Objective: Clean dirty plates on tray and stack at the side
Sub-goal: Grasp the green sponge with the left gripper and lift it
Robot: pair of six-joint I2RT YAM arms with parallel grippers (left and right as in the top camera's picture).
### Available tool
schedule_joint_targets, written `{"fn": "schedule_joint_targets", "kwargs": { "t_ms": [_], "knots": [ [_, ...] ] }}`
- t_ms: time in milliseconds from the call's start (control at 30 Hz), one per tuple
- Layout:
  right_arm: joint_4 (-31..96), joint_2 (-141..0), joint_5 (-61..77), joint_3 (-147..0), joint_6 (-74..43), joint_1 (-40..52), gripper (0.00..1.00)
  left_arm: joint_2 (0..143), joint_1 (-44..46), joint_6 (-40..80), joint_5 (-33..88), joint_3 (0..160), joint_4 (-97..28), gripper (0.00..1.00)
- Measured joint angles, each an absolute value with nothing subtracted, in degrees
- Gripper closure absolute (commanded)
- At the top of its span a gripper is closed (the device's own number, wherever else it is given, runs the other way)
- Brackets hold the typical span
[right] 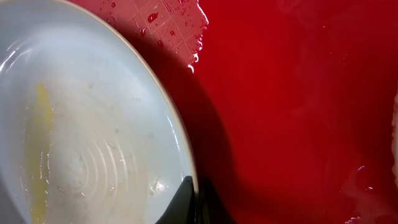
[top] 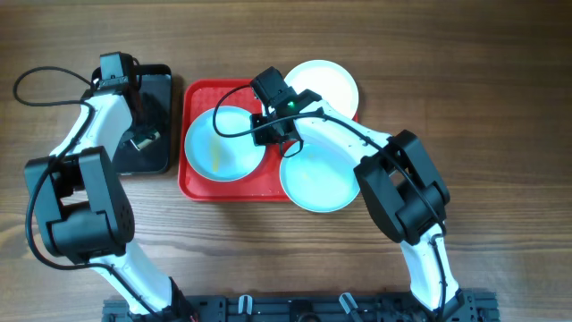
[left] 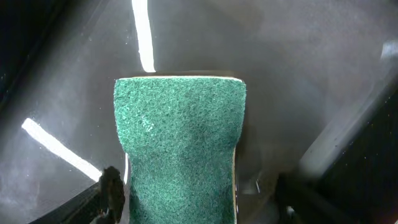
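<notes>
Smeared plate (right: pixel 93 143) rim pinched by right gripper (right: pixel 196 202) on tray (right: pixel 298 93) — left gripper (left: pixel 199 199) beside tray, jaws apart astride sponge (left: pixel 180 137) — likely next: clamp sponge, scrub.

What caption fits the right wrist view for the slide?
Right gripper clamps the rim of a yellow-streaked plate on the wet red tray.

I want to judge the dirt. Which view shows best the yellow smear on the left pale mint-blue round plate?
Right wrist: the yellow smear lies close up on the mint-blue plate. Overhead shows only a faint streak. Left wrist shows none.
</notes>
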State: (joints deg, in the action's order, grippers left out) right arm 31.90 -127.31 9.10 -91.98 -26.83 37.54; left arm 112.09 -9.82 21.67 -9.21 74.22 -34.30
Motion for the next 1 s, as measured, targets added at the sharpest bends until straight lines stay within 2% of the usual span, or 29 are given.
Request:
{"fn": "schedule_joint_targets", "kwargs": {
  "t_ms": [400,533,800,900,1000],
  "knots": [
    [31.90,-127.31,9.10,-91.98,-26.83,37.54,0.96,113.49,-11.09,21.71,-9.21,74.22,-33.41,0.30],
    [31.88,-127.31,9.10,-91.98,-26.83,37.54,0.96,113.49,-11.92,21.69,-9.23,74.22,-32.80,0.40],
    [31.86,-127.31,9.10,-91.98,-26.83,37.54,0.96,113.49,-12.08,21.74,-9.17,74.22,-31.86,0.51],
    [31.86,-127.31,9.10,-91.98,-26.83,37.54,0.96,113.49,-12.08,21.61,-9.17,74.22,-31.86,0.68],
    [31.86,-127.31,9.10,-91.98,-26.83,37.54,0.96,113.58,-12.08,21.71,-9.13,74.22,-31.86,0.67]
  ]
}}
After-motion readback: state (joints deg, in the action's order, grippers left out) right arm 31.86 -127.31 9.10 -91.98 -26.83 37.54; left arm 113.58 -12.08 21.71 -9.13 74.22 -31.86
